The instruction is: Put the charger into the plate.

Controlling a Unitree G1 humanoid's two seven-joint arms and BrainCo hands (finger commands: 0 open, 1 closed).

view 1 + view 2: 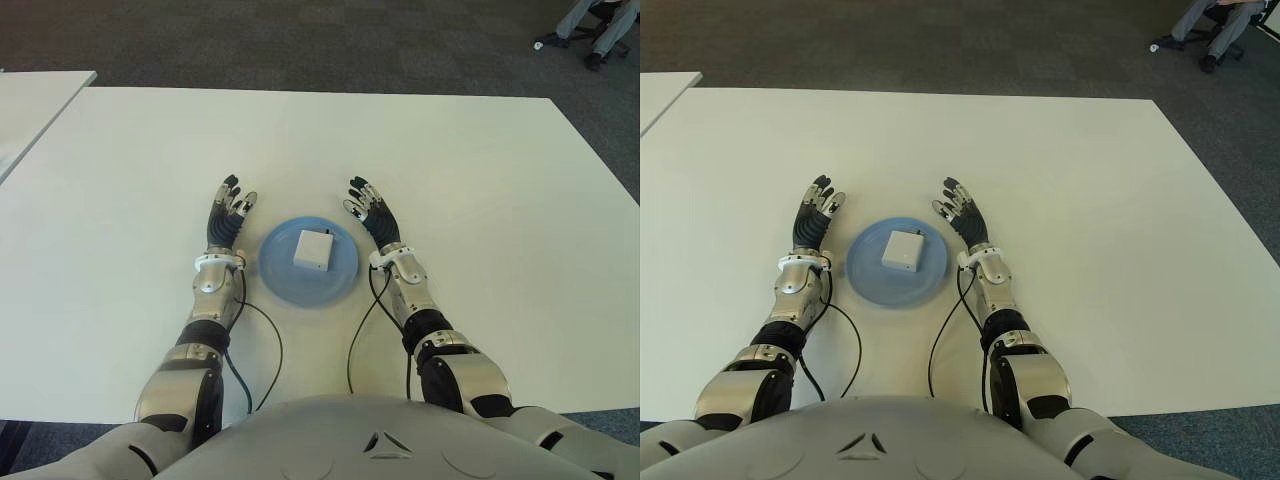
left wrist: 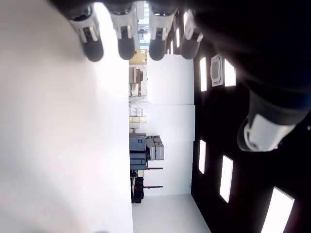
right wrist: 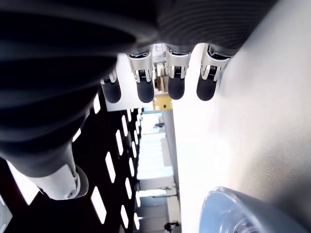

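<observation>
A white charger lies flat in the blue plate, a little above the plate's centre in the frame, with blue rim showing on every side of it. The plate sits on the white worktop in the lower middle of the eye views, between the two hands.

The left hand shows just to the left of the plate, its fingers stretched out and loosely apart, holding nothing; whether it touches the worktop is hard to say from here. The right hand shows just to the right of the plate, angled toward the upper left of the frame, and its fingers are likewise extended and empty. A curve of the plate edge appears at the bottom of the right wrist view.

Black cables trail from both wrists across the worktop toward the bottom of the frame. In the upper right corner, a person's legs show on the dark carpet.
</observation>
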